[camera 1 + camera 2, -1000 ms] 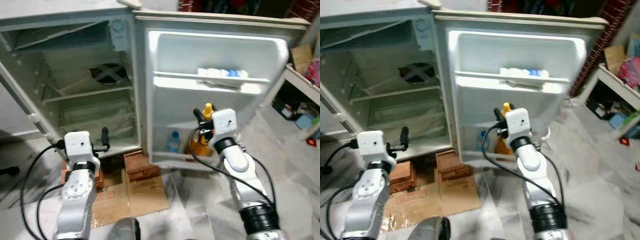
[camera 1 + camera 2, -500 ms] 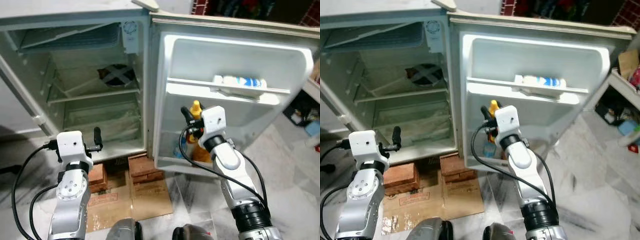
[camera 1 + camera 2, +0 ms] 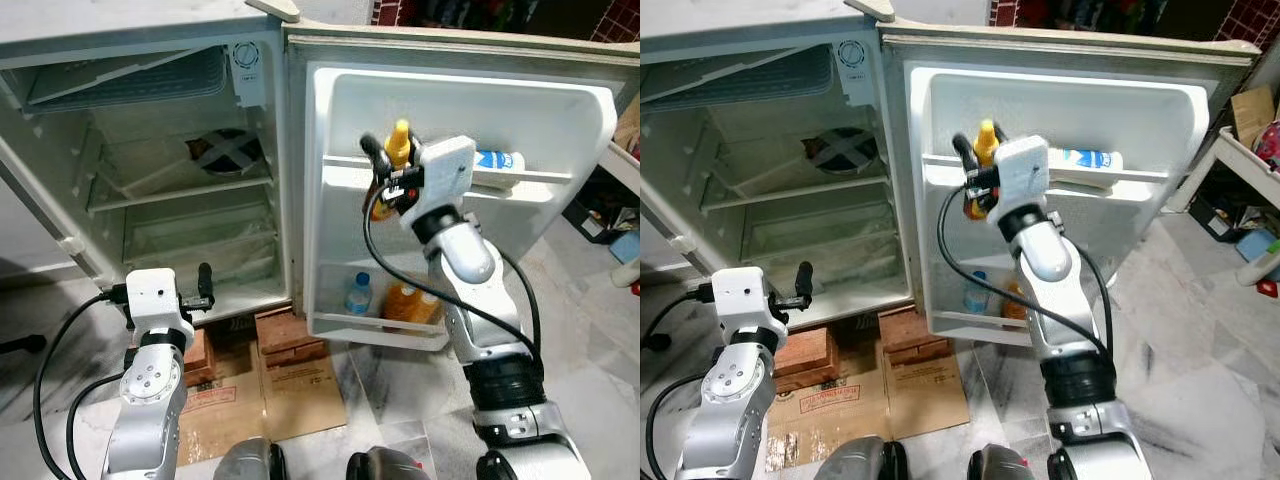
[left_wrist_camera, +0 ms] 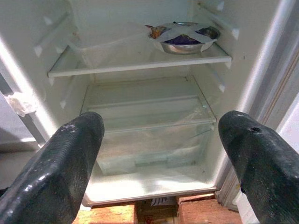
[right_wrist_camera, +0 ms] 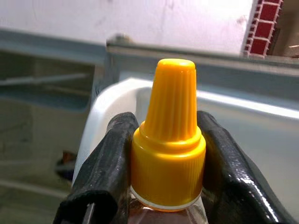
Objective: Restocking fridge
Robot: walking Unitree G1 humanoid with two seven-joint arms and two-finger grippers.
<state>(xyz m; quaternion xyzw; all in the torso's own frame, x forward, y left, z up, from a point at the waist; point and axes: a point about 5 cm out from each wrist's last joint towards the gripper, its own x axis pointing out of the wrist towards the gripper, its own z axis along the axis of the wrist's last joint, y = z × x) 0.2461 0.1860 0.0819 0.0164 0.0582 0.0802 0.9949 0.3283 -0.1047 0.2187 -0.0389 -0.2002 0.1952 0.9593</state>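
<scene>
Since a second ago the right hand point(image 3: 385, 172) has risen from the door's bottom rack to the upper door shelf point(image 3: 520, 185), lifting the yellow-capped bottle point(image 3: 397, 150) it grips by the neck, while an orange bottle point(image 3: 408, 303) and a small water bottle point(image 3: 358, 293) sit in the bottom rack. The right wrist view shows the ribbed yellow cap point(image 5: 169, 140) pinched between both fingers point(image 5: 106, 172), above clear glass. The left hand point(image 4: 159, 154), fingers spread open and empty, faces the fridge point(image 3: 150, 150) interior, where a foil-covered bowl point(image 4: 183, 37) sits on a shelf.
</scene>
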